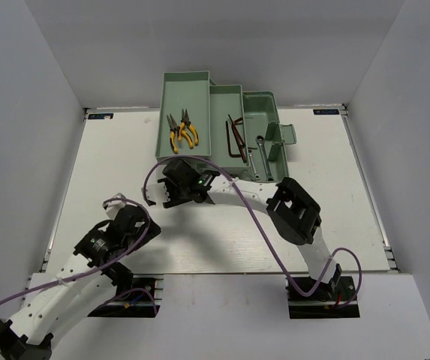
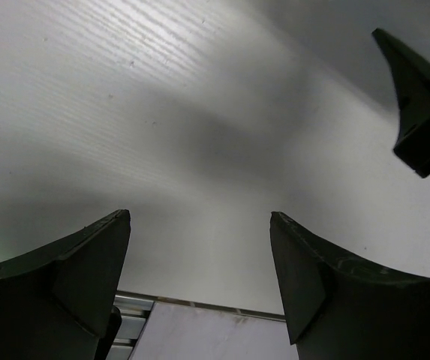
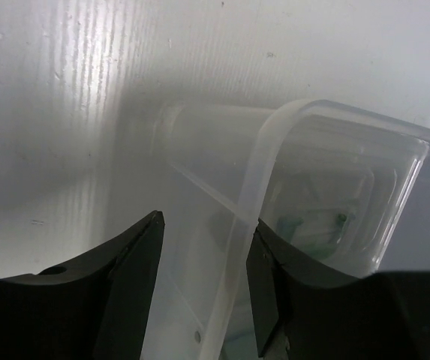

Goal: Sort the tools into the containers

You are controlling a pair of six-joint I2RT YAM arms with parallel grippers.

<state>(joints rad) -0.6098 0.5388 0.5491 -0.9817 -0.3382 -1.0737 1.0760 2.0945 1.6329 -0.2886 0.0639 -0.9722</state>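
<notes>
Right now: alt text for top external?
Open pale green cantilever toolbox at the table's far centre: two yellow-handled pliers in its left tray, dark hex keys in the middle, a silver wrench in the base. The right gripper hangs at the left tray's near edge; the left gripper sits near-left.

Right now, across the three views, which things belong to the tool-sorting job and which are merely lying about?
Belonging to the job:
- yellow-handled pliers
- hex keys
- silver wrench
- green trays
- clear lid

Merely lying about:
- purple cables
- white table
</notes>
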